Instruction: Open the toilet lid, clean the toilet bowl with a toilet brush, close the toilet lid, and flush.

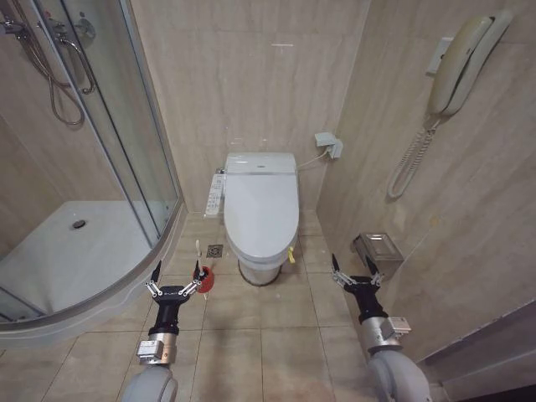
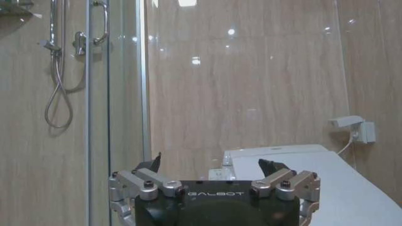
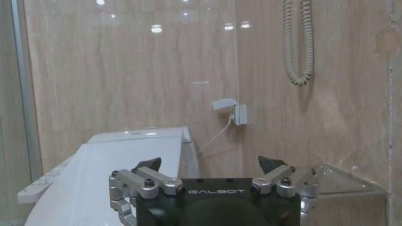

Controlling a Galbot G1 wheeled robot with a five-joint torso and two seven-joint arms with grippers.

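Left hand (image 1: 177, 275) and right hand (image 1: 353, 268) are both raised above the floor tiles (image 1: 276, 335) with fingers spread, holding nothing. Toilet lid (image 1: 261, 209) lies closed over the toilet bowl (image 1: 260, 266), ahead between the hands. Toilet brush (image 1: 201, 261) stands in its red holder beside the left hand's fingertips.

the beige tiled floor (image 1: 251, 335) carries everything here. the white toilet bowl (image 1: 258, 266) stands at its far middle against the wall. just left of the bowl sits the toilet brush (image 1: 201, 266) in its red holder cup, near a small square floor drain (image 1: 215, 250). the curved shower tray (image 1: 75, 260) fills the left side.
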